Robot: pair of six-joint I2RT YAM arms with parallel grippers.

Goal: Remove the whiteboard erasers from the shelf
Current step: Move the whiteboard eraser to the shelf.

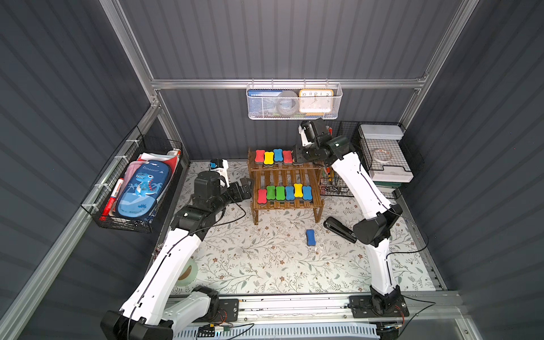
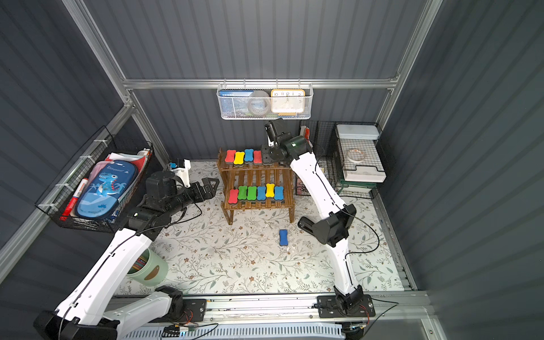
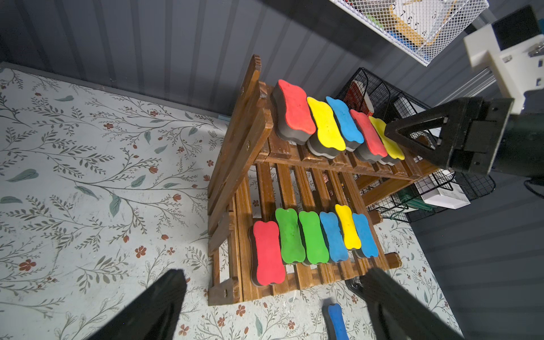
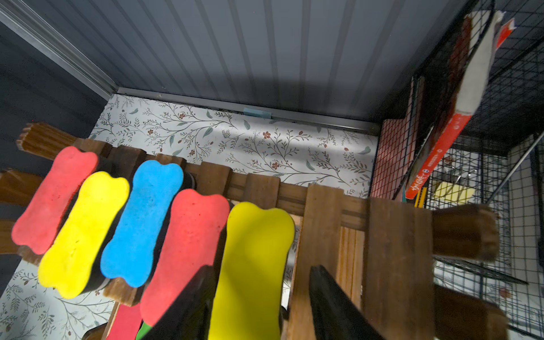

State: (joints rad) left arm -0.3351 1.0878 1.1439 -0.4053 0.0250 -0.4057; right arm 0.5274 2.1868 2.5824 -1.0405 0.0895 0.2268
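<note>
The right pincer (image 4: 260,270) sits at the end of the upper tier of the shelf (image 1: 284,176). Its jaws are about half open and stand either side of the yellow eraser (image 4: 259,229). One finger is tight beside the neighbouring red eraser (image 4: 188,235) and the other is over bare slat; whether the pads press the foam I cannot tell. Picking this one looks sensible: the five on that tier lie packed flank to flank, so only the end block gives a finger open room on its outer side.

The left pincer (image 1: 246,188) hangs empty, spread as wide as it goes, just off the shelf's opposite end and level with the lower tier. The six erasers there begin ahead of its fingertips with the lower red eraser (image 3: 268,253), again an end block with a free flank. I judge it is poised for that one while keeping clear of the other arm.

Every eraser on the shelf lies flat, coloured face up and grey felt down. Each long axis runs along the slats from the back of the tier to its front, parallel to its neighbours. That puts the long axis in line with the right pincer's fingers, so the jaws would close across the narrow width.

A blue eraser (image 1: 310,237) lies flat on the counter (image 1: 265,265), back from both pincers toward the arms' bases, its long axis pointing roughly at the shelf
</note>
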